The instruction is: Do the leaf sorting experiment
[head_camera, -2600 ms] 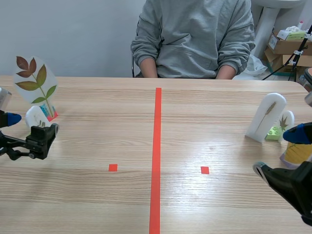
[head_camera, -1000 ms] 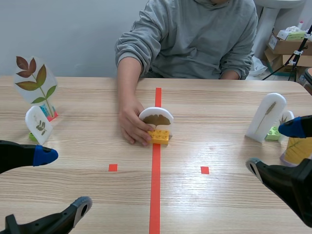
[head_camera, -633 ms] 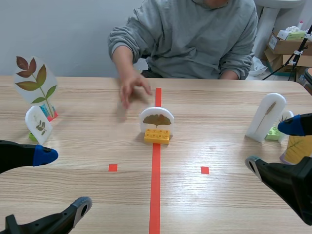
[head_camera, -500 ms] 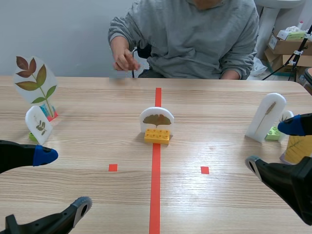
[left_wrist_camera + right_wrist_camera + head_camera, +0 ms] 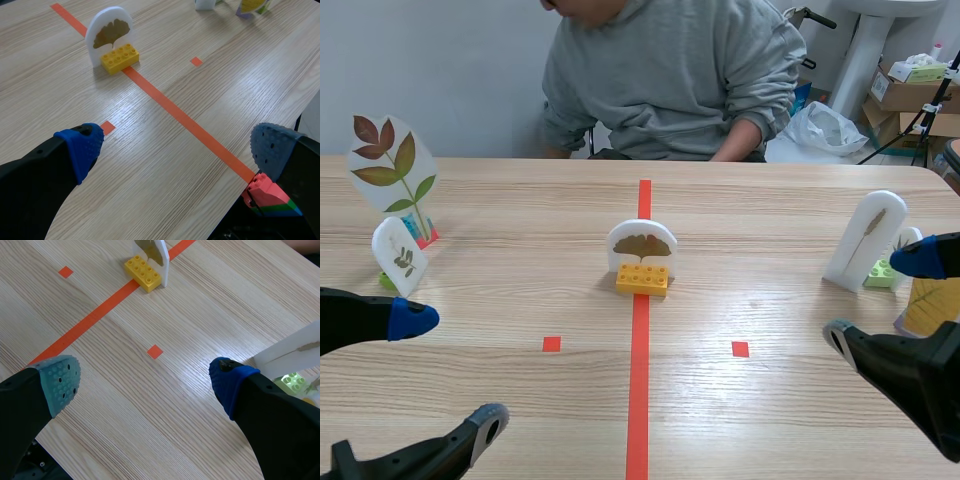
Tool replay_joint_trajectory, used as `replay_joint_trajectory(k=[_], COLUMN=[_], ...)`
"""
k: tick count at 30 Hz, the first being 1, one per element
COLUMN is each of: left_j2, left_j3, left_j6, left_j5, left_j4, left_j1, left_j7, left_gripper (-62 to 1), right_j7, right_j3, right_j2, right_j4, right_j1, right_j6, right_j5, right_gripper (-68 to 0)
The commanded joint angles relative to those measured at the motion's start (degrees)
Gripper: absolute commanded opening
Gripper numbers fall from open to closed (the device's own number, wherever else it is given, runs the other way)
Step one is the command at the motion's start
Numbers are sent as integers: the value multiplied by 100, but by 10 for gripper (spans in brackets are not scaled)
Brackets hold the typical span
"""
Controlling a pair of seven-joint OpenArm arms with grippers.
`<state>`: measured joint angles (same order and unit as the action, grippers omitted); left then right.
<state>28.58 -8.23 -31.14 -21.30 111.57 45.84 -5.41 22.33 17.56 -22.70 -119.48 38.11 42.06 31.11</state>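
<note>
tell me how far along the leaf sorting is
Not done yet: a large leaf card and a small leaf card stand at the table's left, a tall white card at its right. In hand: nothing; the left gripper and right gripper are open and empty. Left: the ginkgo card on its yellow brick stands on the centre tape line, apparently unsorted.

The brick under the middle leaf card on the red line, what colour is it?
Yellow. The brick under the ginkgo-shaped leaf card shows best in the left wrist view.
</note>
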Motion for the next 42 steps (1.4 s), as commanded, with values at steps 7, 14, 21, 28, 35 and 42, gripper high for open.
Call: replay_joint_trajectory(k=[7,14,21,28,35,42], left_j2=[-28,-28,-28,-28,-28,-31], left_j3=[-4,-4,-4,-4,-4,-7], left_j6=[9,9,9,7,7,13], left_j5=[-52,-52,-52,-55,-52,-37], left_j4=[15,15,15,15,13,9], left_j1=[-31,-31,-31,-31,-31,-33], left_j7=[83,83,83,83,83,83], left_gripper=[14,14,14,14,14,14], right_j7=[-61,-59,-61,332,656,654], right_j3=[48,48,48,48,28,-1115], right_j2=[-76,-74,-76,-76,-98,-555], right_j4=[2,2,2,2,275,2087], right_j1=[-17,-17,-17,-122,-1119,-3049], right_j6=[66,66,66,66,66,66], right_j5=[57,-107,-240,-240,-566,-579], right_gripper=[-150,-150,-150,-150,-150,-150])
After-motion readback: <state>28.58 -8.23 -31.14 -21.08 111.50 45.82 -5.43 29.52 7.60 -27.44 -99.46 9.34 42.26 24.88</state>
